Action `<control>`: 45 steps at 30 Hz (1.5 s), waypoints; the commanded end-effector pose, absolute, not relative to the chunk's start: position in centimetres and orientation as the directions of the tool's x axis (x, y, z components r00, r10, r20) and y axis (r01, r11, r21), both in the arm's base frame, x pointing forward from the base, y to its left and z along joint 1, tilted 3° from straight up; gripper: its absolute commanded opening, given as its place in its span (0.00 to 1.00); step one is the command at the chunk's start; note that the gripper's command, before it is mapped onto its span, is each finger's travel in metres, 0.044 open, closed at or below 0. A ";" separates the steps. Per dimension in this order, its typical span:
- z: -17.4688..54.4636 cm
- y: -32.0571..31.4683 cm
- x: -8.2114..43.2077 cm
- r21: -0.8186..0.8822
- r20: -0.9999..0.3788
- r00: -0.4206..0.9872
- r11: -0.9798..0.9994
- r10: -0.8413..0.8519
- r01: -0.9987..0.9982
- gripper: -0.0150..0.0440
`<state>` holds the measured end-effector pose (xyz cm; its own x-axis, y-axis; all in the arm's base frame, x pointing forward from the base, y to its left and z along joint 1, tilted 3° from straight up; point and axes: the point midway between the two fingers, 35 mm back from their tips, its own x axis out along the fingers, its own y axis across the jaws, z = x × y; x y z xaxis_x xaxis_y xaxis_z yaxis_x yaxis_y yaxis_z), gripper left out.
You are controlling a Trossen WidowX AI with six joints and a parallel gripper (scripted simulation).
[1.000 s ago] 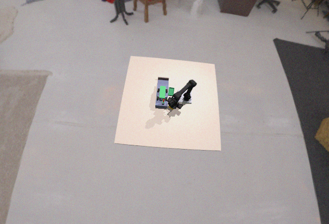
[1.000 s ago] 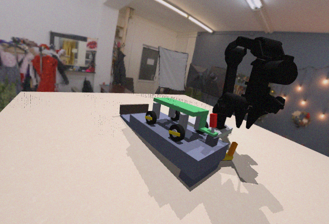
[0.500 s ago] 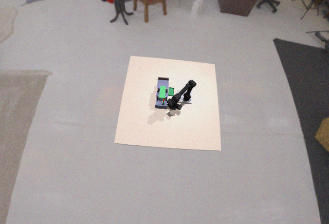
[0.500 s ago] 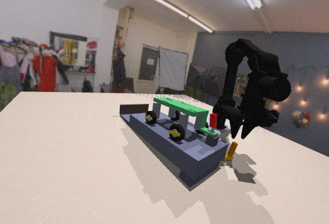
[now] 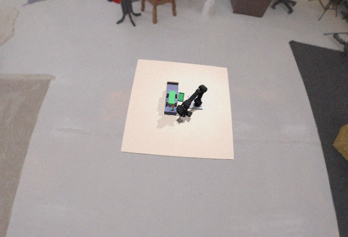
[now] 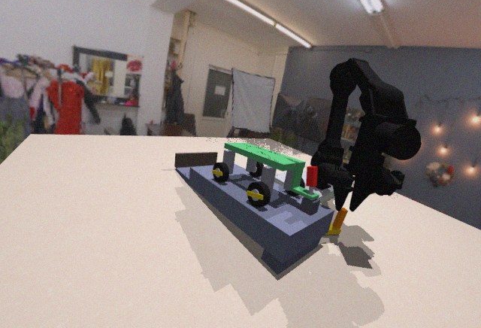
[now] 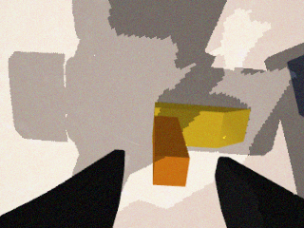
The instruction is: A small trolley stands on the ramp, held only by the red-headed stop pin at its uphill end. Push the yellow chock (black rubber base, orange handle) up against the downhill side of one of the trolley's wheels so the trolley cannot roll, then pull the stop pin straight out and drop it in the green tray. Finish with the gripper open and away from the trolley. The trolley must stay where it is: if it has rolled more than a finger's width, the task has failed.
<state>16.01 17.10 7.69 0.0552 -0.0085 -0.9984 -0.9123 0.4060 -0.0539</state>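
Note:
The trolley [image 5: 172, 97] [image 6: 264, 155], with a green top and black wheels, stands on the blue-grey ramp [image 5: 168, 112] [image 6: 233, 208]. The red-headed stop pin [image 5: 172, 106] [image 6: 312, 176] stands upright at its uphill end. The yellow chock [image 6: 333, 231] [image 7: 214, 130] lies on the table beside the ramp's high end, its orange handle [image 6: 340, 218] [image 7: 171, 171] pointing up. My gripper [image 6: 345, 208] [image 7: 171, 163] is partly open and empty, pointing down just above the handle, which shows between the fingertips in the wrist view. The green tray [image 5: 181, 97] lies beside the ramp. The chock's rubber base cannot be made out.
A dark end stop [image 5: 172, 82] [image 6: 196, 159] stands at the ramp's low end. The arm [image 5: 193, 97] [image 6: 369, 110] reaches over from its base to the right of the tray. In the wrist view, the ramp's corner [image 7: 297, 85] shows at the right edge.

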 end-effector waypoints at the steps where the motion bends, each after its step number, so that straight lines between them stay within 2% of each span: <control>1: 6.8 16.9 16.0 -0.056 -0.998 0.053 0.403 -0.020 -0.914 0.58; 30: 3.9 16.8 16.1 -0.056 -0.998 0.053 0.403 -0.020 -0.914 0.58; 35: 4.2 17.0 16.1 -0.053 -0.999 0.053 0.406 -0.012 -0.912 0.35; 45: 4.9 17.0 16.1 -0.054 -0.999 0.053 0.405 -0.014 -0.913 0.25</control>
